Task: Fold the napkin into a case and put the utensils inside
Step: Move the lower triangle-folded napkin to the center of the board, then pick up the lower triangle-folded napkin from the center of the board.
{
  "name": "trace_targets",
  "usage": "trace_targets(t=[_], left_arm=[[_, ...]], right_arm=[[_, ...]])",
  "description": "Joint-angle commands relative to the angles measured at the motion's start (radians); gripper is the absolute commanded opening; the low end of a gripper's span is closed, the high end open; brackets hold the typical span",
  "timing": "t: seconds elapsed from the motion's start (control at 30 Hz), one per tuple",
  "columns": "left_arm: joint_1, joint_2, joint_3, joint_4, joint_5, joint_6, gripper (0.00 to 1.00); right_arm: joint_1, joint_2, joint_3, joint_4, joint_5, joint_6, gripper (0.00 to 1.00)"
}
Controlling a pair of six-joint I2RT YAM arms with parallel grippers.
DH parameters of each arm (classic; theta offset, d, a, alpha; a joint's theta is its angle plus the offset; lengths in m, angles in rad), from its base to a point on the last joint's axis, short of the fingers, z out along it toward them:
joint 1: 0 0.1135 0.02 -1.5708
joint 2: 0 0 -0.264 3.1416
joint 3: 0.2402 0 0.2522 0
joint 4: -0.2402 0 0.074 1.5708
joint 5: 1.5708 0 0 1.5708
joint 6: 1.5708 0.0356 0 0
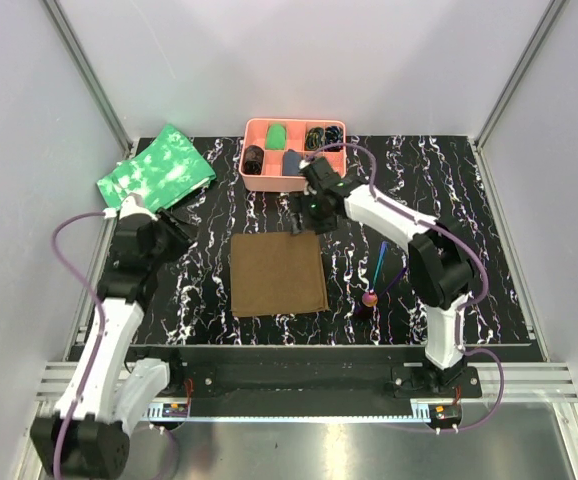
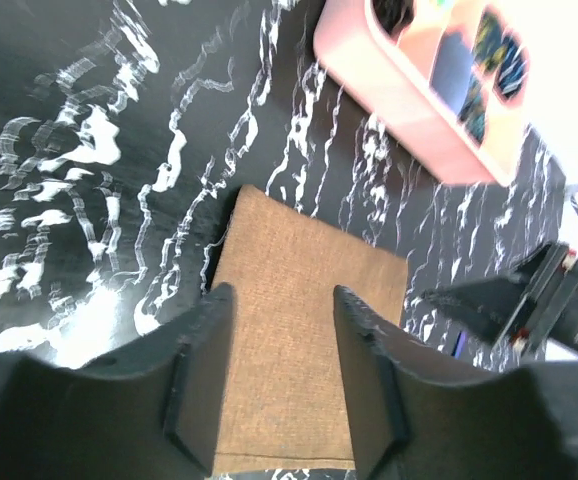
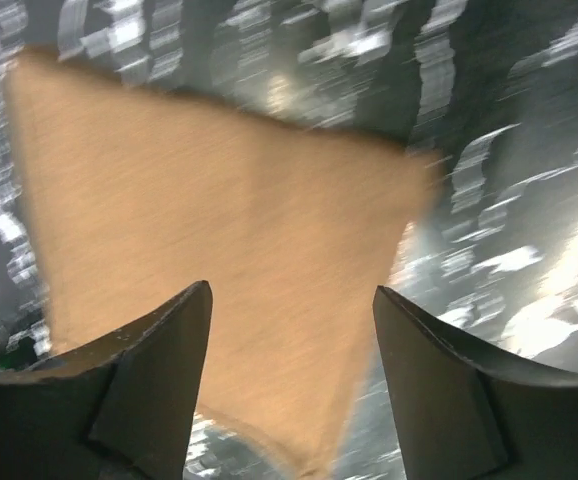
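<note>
The brown napkin (image 1: 277, 275) lies flat on the black marbled table, near the middle. My left gripper (image 1: 184, 228) hovers to its left, open and empty; in the left wrist view the napkin (image 2: 304, 300) shows between the fingers (image 2: 204, 370) of that gripper (image 2: 284, 300). My right gripper (image 1: 307, 225) hangs just beyond the napkin's far edge, open, holding nothing. The blurred right wrist view shows the napkin (image 3: 209, 210) below this gripper (image 3: 291, 295). The utensils (image 1: 381, 268), with purple and blue stems and one pink-red end (image 1: 370, 298), lie right of the napkin.
A pink compartment tray (image 1: 269, 183) with small items stands at the back centre, close behind the right gripper. A green white-mottled cloth (image 1: 156, 172) lies at the back left. The right arm's elbow (image 1: 439, 262) rises beside the utensils.
</note>
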Motion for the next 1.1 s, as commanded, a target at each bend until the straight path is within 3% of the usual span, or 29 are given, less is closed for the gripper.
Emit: trace_targets(t=[0.0, 0.1, 0.27, 0.57, 0.93, 1.07], left_arm=[[0.000, -0.174, 0.053, -0.213, -0.140, 0.005, 0.50], [0.000, -0.223, 0.107, -0.285, -0.145, 0.028, 0.51], [0.000, -0.223, 0.182, -0.339, -0.084, 0.054, 0.51], [0.000, -0.226, 0.157, -0.336, 0.013, 0.062, 0.50], [0.000, -0.257, 0.151, -0.336, 0.016, 0.094, 0.50], [0.000, -0.263, 0.157, -0.348, 0.004, 0.100, 0.50]], right_arm=[[0.162, -0.054, 0.032, -0.066, 0.123, 0.173, 0.76], [0.283, 0.012, 0.112, -0.054, 0.156, 0.247, 0.81], [0.401, 0.181, 0.285, -0.105, 0.295, 0.328, 0.77], [0.469, 0.413, 0.587, -0.230, 0.382, 0.331, 0.67], [0.541, 0.610, 0.796, -0.439, 0.471, 0.340, 0.63], [0.553, 0.632, 0.751, -0.455, 0.448, 0.351, 0.50]])
